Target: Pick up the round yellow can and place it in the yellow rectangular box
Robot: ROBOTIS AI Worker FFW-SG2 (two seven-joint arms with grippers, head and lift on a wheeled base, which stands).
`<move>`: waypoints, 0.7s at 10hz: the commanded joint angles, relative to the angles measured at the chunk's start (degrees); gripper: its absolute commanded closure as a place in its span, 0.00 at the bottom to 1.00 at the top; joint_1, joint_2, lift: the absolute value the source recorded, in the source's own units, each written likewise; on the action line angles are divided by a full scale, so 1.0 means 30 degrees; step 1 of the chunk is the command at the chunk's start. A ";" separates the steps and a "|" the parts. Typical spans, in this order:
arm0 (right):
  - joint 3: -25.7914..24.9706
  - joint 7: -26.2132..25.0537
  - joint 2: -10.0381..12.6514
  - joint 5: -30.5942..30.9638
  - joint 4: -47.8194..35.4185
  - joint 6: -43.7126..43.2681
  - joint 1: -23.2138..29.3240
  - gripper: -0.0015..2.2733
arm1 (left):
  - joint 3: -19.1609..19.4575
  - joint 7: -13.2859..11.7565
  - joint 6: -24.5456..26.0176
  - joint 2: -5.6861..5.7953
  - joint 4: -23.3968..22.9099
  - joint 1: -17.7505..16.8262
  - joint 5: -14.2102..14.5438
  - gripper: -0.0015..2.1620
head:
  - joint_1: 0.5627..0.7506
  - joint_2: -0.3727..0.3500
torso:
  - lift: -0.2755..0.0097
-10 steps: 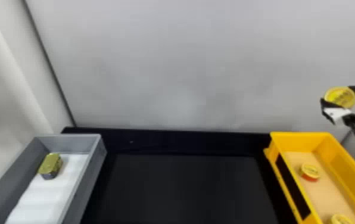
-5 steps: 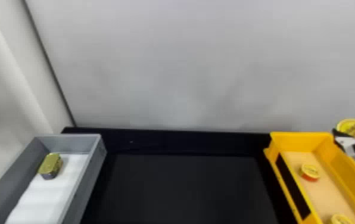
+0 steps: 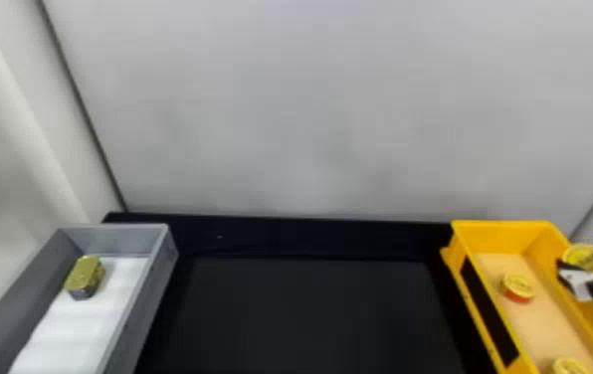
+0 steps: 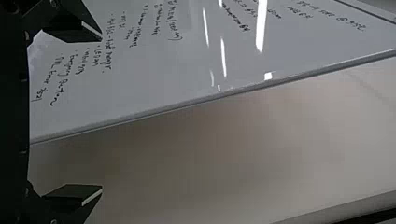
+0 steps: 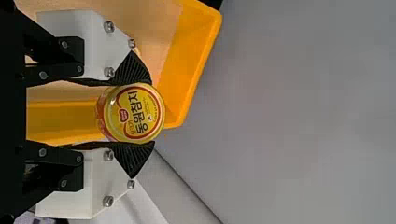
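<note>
"What has just changed?"

"In the head view, the round yellow can (image 3: 586, 258) has been lowered towards the yellow rectangular box (image 3: 502, 236) at four o'clock, and is seen near its three o'clock wall."

"Released?"

"No, it is pinched by the right gripper (image 5: 150, 113); the left gripper (image 4: 102, 113) is spread wide, empty."

"Meaning?"

"Pick-up is done; probably a nine o'clock shift is needed before placing."

Soft light across the grey wall (image 3: 310, 124); white glare streaks the whiteboard (image 4: 140, 88).
</note>
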 commanded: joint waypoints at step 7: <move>0.0238 -0.0617 0.0240 -0.1583 0.4522 -0.0025 -0.0111 0.31 | -0.0076 -0.0068 -0.0046 -0.0244 -0.0208 0.0071 -0.0396 0.06 | 0.35 0.53 | 0.77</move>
